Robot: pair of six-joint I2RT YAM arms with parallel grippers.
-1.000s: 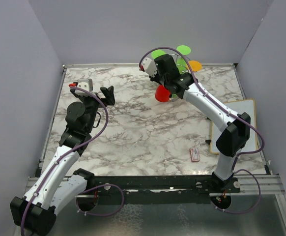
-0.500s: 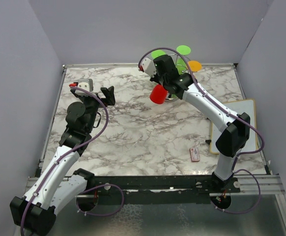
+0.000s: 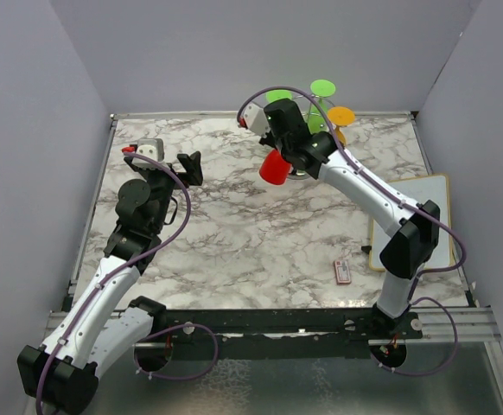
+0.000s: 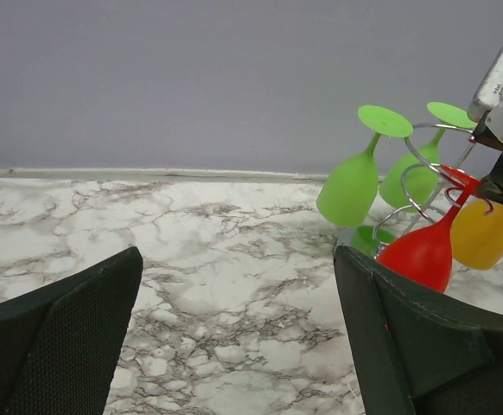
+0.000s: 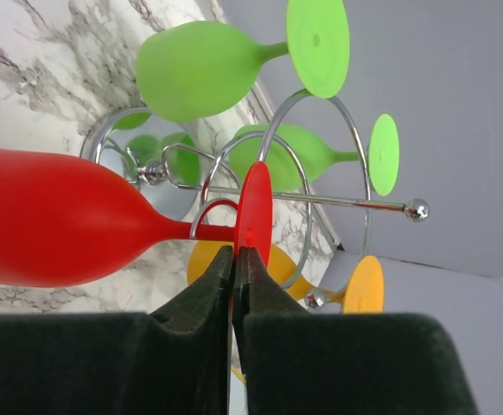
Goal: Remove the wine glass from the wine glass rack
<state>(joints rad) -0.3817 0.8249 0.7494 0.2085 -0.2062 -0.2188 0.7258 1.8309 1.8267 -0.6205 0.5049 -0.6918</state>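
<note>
A red wine glass (image 5: 53, 216) hangs tilted on the chrome wine glass rack (image 5: 321, 200), its stem still lying in one of the wire loops. My right gripper (image 5: 233, 251) is shut on the edge of the glass's round red foot (image 5: 255, 207). From above, the red bowl (image 3: 275, 168) sticks out to the left below the right gripper (image 3: 288, 149). My left gripper (image 3: 191, 164) hovers open over the table's left side, far from the rack, with nothing between its fingers (image 4: 70, 328). In the left wrist view the red glass (image 4: 420, 251) shows at the right.
Two green glasses (image 4: 351, 183) (image 4: 414, 177) and an orange glass (image 4: 487, 233) also hang on the rack. A white board (image 3: 411, 220) lies at the table's right edge, with a small red-and-white item (image 3: 342, 271) near the front. Grey walls stand on three sides.
My right gripper has shut on the red glass's foot. The wrist shifted slightly left, and the red bowl swung out to the left of the rack. The left arm has not moved.
</note>
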